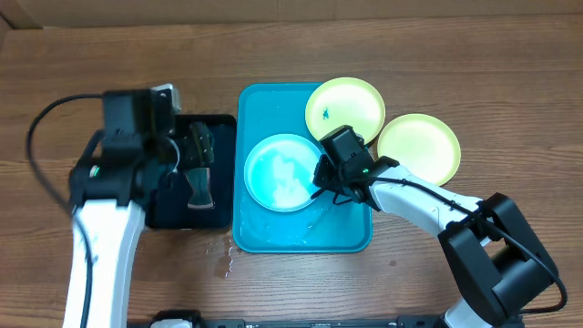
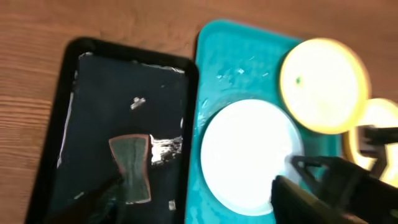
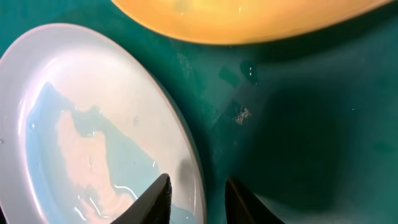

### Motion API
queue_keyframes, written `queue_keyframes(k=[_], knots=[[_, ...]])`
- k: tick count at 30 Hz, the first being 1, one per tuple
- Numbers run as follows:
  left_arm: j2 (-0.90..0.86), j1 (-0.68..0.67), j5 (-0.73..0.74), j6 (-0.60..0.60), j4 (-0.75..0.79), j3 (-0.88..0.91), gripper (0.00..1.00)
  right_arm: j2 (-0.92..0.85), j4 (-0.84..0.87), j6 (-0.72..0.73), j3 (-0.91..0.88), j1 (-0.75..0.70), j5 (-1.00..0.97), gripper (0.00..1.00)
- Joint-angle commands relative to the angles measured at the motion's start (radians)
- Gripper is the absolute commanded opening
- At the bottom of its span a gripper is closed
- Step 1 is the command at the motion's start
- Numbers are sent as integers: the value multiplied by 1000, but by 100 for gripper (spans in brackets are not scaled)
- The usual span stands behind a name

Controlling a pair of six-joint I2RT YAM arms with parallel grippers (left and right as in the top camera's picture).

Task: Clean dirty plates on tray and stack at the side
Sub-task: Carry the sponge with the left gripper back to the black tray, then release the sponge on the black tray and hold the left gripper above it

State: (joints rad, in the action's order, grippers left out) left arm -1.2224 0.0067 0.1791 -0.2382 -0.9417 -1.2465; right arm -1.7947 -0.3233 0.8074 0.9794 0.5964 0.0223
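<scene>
Judging step: wiping of one plate looks done; pickup for stacking is about to start.
Table (image 1: 510, 73): wood, carries everything; small wet patch at 7 o'clock of the tray.
Tray (image 1: 273, 235): turquoise, mid-table, floor wet.
Black tray (image 1: 219, 123): at 9 o'clock of the turquoise tray, just beside it.
Blue-rimmed plate (image 1: 284, 171): flat inside the tray, centre, with a water film on its face and no smudge visible.
Smudged yellow-green plate (image 1: 344, 107): at 1 o'clock, overhanging the tray's corner rim; blue mark on it, so judged not yet cleaned.
Other yellow-green plate (image 1: 418, 146): on the table at 2 o'clock, off the tray; looks clean, likely the stack base.
Sponge (image 2: 132, 168): lying loose in the black tray.
Left gripper (image 1: 199, 164): over the black tray, jaws look apart, holding nothing.
Right gripper (image 3: 196, 198): at the blue-rimmed plate's 3 o'clock edge, jaws a little apart and astride the rim, not pinching.
Next move: close on that rim, lift without slipping on the wet plastic, carry toward 2 o'clock, and set it on the other yellow-green plate.
</scene>
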Motion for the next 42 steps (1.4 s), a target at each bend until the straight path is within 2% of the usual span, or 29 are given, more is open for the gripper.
queue_keyframes(k=[1,2,3,4,10,21,24,30,42], knots=[[69,1,-32,-13,-27,-16,81,-2,8,-5,2,0,-23,30],[85,1,-64,-13,-40,-16,86,-2,8,-5,2,0,-23,31],[96,1,-95,-13,-54,-16,97,-2,8,-5,2,0,-30,30],[101,1,-117,-13,-67,-16,100,-2,9,-5,2,0,-35,30],[85,1,-138,-12,-128,-14,100,-2,16,-5,2,0,-47,29],[24,1,-135,-13,-132,-14,100,-2,15,-5,2,0,-47,29],[3,1,-135,-13,-131,-14,100,-2,12,-5,2,0,-47,24],[-40,1,-135,-13,-132,-14,100,-2,11,-5,2,0,-44,6],[-135,1,-135,-13,-131,-14,100,-2,8,-5,2,0,-2,4]])
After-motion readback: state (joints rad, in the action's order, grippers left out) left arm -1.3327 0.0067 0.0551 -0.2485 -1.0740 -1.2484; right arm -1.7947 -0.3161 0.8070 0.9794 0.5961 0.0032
